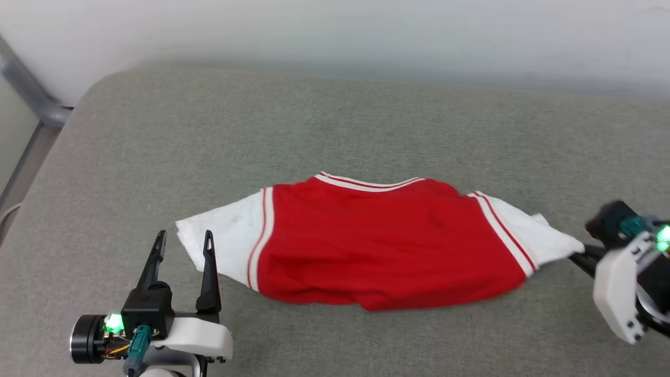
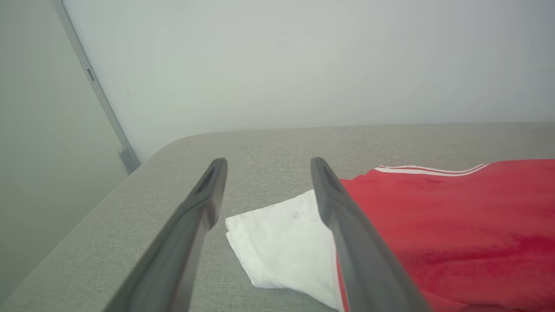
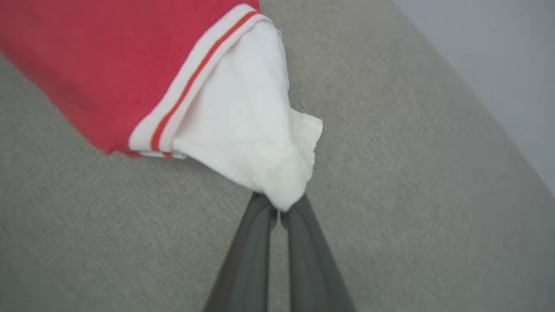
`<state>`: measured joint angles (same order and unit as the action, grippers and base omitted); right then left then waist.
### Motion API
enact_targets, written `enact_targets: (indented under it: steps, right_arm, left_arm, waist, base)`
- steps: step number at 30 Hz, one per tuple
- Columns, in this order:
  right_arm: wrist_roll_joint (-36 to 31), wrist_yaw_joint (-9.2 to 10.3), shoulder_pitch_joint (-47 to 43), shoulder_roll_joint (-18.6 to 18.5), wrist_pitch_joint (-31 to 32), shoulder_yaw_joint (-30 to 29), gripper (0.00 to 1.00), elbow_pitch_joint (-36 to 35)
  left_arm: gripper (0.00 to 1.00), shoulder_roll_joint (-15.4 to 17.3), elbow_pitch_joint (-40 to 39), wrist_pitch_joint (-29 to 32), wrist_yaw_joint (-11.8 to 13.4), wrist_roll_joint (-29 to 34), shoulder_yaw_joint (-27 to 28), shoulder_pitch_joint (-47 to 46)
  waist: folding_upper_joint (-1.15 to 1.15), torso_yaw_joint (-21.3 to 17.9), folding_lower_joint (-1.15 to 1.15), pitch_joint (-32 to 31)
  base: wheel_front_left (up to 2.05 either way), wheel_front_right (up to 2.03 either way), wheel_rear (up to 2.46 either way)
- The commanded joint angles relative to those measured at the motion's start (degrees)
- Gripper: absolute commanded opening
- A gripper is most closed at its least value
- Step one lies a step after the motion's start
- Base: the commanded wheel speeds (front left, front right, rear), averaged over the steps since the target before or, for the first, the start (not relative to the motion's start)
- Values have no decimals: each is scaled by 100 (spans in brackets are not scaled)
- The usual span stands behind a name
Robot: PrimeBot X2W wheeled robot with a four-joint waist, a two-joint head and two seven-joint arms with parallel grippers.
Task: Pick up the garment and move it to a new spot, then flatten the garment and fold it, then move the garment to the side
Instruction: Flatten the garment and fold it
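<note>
My right jaws are pinching the shirt (image 1: 377,246) by just the tip of one white sleeve (image 3: 243,130), at the right edge of the head view. A hard tug could slip it out. My left jaws gape at lower left, holding nothing. The shirt's mid-frame on the grey cushion (image 1: 366,115): red, no print showing, rumpled bottom edge.

light: bright, soft, even | shadows: thin, faint under garment (image 1: 387,246) near edge | glare: green wrist lamps (image 1: 114,323) bloom | blur: right wrist view smeared throughout; left hand (image 2: 267,162) soft up close | edges: far wall (image 1: 366,31) hazy, wrist-view corners stretched
</note>
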<state>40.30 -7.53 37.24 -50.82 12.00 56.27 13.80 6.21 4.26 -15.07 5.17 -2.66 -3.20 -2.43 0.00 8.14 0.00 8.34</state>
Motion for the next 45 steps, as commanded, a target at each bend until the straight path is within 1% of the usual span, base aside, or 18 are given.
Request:
enact_targets:
  steps: [1,6,11,14,18,19,20,22,27,31,35,37,40,42,45]
  right_arm:
    - [-19,8,-299,-107,22,-182,0,16]
    - [-29,8,-1295,-63,-2,-815,0,142]
    - [81,8,-2371,376,-52,-1282,0,98]
    - [-18,7,-2871,675,-56,-1496,0,99]
    - [-256,6,-3227,962,-145,-1836,0,163]
    - [-337,6,-3272,1024,-223,-1971,76,171]
    - [-371,8,-3314,1104,-300,-2119,100,161]
    - [-453,8,-3392,1228,-470,-2445,100,98]
    - [-622,7,-3672,1358,-693,-3321,100,-330]
    - [-832,8,-3792,1300,-690,-4126,100,-925]
    - [-1144,8,-3599,1161,-444,-4617,100,-1337]
    - [-1152,7,-3431,1086,-227,-4721,100,-1475]
    - [-1138,7,-3166,888,220,-4602,100,-1543]
    - [-1034,8,-2979,701,657,-4394,100,-1530]
    - [-737,8,-2662,522,1401,-4002,100,-1416]
  left_arm:
    - [100,-26,-2,-14,-27,39,33,78]
    - [100,-45,-5,-14,-66,67,65,119]
    - [100,-48,37,-14,-114,97,99,159]
    - [100,-46,53,-14,-124,110,123,210]
    - [100,-27,84,-14,-148,132,152,246]
    - [100,-19,91,-14,-146,136,159,262]
    - [100,-12,94,-14,-154,139,170,282]
    - [100,1,96,-14,-158,146,194,323]
    - [100,30,85,-14,-163,147,255,406]
    - [100,17,30,-14,-142,154,279,462]
    - [100,-8,-13,-14,-142,170,250,448]
    - [100,-17,-38,-14,-159,183,229,388]
    - [100,-17,-55,-14,-190,195,204,298]
    - [100,-18,-65,-14,-203,196,194,239]
    - [100,-28,-74,-14,-222,204,161,137]
  waist:
    - [0,-113,0,-72]
    - [0,-207,0,-103]
    - [0,-232,0,-161]
    - [0,-250,0,-225]
    - [0,-289,0,-318]
    - [0,-299,0,-343]
    - [0,-311,0,-371]
    - [0,-335,0,-429]
    - [0,-395,0,-591]
    - [0,-440,0,-632]
    - [0,-441,0,-582]
    - [0,-418,0,-521]
    - [0,-365,0,-404]
    - [0,-328,0,-308]
    - [0,-257,0,-164]
  base:
    - [0,0,0]
    - [0,0,0]
    - [0,0,0]
    - [0,0,0]
    - [0,0,0]
    - [0,0,0]
    - [0,0,0]
    - [0,0,0]
    - [0,0,0]
    - [0,0,0]
    - [0,0,0]
    - [0,0,0]
    - [0,0,0]
    - [0,0,0]
    - [0,0,0]
